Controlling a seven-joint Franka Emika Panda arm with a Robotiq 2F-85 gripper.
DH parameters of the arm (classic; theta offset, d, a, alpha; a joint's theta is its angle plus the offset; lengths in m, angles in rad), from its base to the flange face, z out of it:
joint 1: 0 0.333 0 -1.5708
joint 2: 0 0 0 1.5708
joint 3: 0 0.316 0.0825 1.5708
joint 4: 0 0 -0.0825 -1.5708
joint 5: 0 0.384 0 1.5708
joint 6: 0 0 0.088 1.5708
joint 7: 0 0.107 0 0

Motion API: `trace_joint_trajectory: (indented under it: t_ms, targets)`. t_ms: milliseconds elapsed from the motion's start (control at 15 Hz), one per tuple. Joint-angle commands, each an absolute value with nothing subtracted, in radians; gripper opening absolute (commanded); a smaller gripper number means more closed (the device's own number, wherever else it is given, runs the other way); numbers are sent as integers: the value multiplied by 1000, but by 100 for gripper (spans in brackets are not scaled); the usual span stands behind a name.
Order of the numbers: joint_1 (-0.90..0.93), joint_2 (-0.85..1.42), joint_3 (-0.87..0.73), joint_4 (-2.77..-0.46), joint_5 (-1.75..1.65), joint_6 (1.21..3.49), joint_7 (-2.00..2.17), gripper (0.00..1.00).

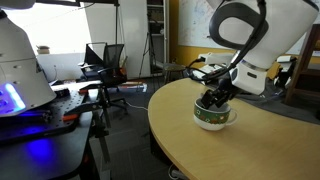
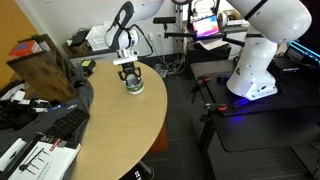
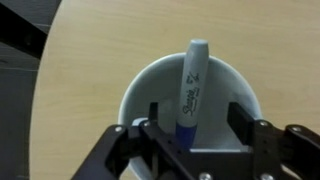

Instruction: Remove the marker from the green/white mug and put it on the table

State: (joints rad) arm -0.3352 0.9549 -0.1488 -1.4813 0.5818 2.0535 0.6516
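Note:
The green/white mug stands on the tan wooden table near its curved edge; it also shows in an exterior view. In the wrist view the mug's white inside holds the marker, a pale grey stick with a blue lower end, leaning upright. My gripper is open, its two fingers lowered into the mouth of the mug on either side of the marker with a gap to each. In both exterior views the gripper sits right over the mug.
A black desk with blue light and a white robot base stand beside the table. Office chairs are further back. A brown box and dark clutter lie on the table's far side.

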Motion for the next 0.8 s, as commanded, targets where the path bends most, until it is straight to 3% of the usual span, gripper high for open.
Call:
trace_joint_trajectory:
  t_ms: [0, 67, 200, 600, 733]
  targets:
    - [-341, 983, -143, -1444, 598, 2029, 640, 69]
    - [-343, 986, -140, -1443, 602, 2032, 637, 56]
    - [-347, 987, -137, -1446, 604, 2027, 635, 48]
    - [-359, 928, -142, -1495, 606, 2027, 616, 1]
    - [-350, 869, -148, -1558, 596, 2046, 588, 6]
